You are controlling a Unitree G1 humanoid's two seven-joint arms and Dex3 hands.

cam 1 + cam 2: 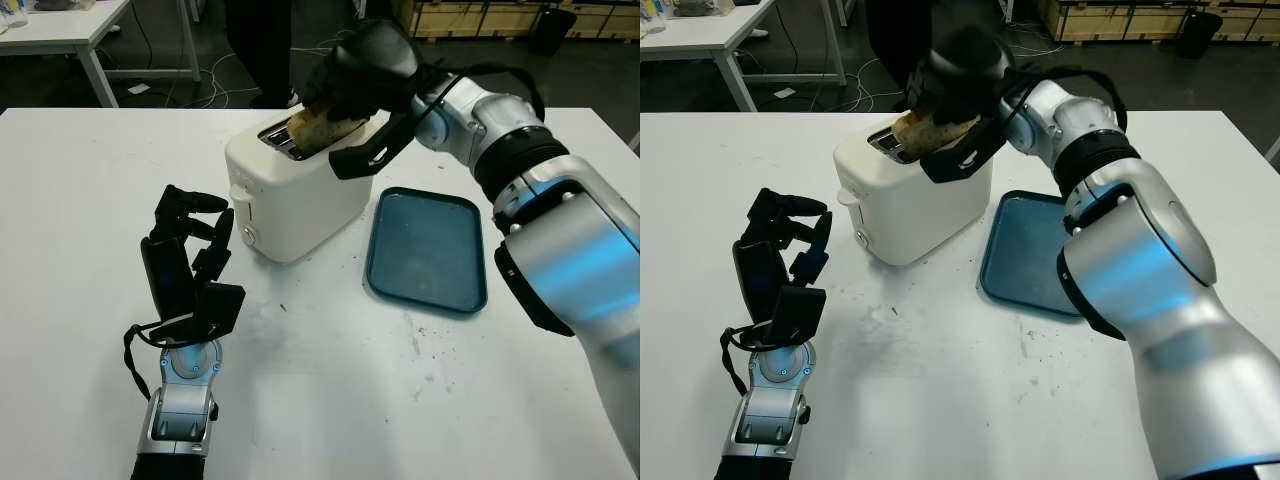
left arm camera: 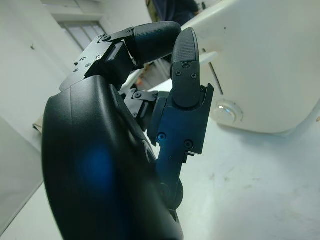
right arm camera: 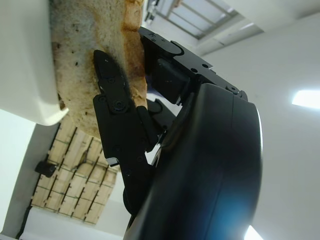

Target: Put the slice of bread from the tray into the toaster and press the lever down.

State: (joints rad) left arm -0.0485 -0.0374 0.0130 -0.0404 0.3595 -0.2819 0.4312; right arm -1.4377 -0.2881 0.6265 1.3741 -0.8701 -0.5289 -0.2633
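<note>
Nearest, the left hand [image 1: 190,262] is held up over the white surface [image 1: 330,400], close to the front of the toaster [image 1: 300,195]. Its fingers [image 2: 185,60] are curled in and nothing is held in them. In the left wrist view, the round knob [image 2: 226,111] on the toaster's front is seen just past those bent fingers. To the right of the toaster, the blue tray [image 1: 428,250] is seen lying flat on the surface with nothing on it. Farther back, the slice of bread [image 1: 325,128] is pinched by the right hand [image 1: 365,75] on top of the toaster, partly over the slot [image 1: 278,138]. In the right wrist view, one black finger [image 3: 112,90] is seen pressed across the bread's face, with the bread's edge against the toaster's white top. The bread is not down in the slot.
</note>
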